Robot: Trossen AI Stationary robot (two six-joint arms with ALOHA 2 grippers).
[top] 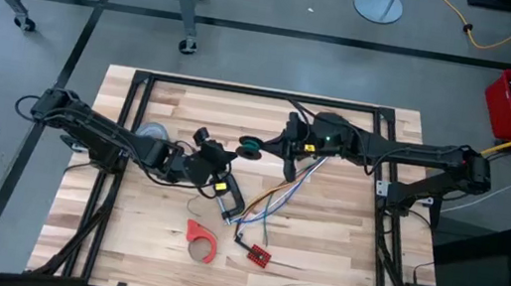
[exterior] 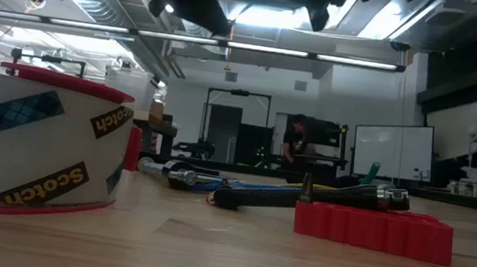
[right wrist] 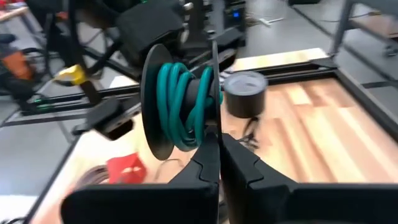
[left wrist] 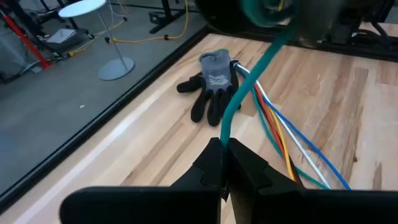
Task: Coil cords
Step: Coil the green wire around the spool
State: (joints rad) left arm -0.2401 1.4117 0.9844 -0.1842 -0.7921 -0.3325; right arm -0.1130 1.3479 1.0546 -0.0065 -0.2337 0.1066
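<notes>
Right claw (right wrist: 219,163) pinching spool (right wrist: 180,102) flange, axle level, green cord (left wrist: 249,93) taut

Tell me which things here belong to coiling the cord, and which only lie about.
Belonging to the job:
- green cord, wound on a black spool
- right end effector, shut on the spool
- left end effector, shut on the cord's tail

Lying about:
- glove
- coloured wire bundle with red board
- grey tape roll
- red tape dispenser

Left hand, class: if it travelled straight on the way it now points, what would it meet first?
Probably the black spool the right hand holds: the green cord pinched in the left hand runs straight up to it. Depth is uncertain; the glove lies lower, on the table.
</notes>
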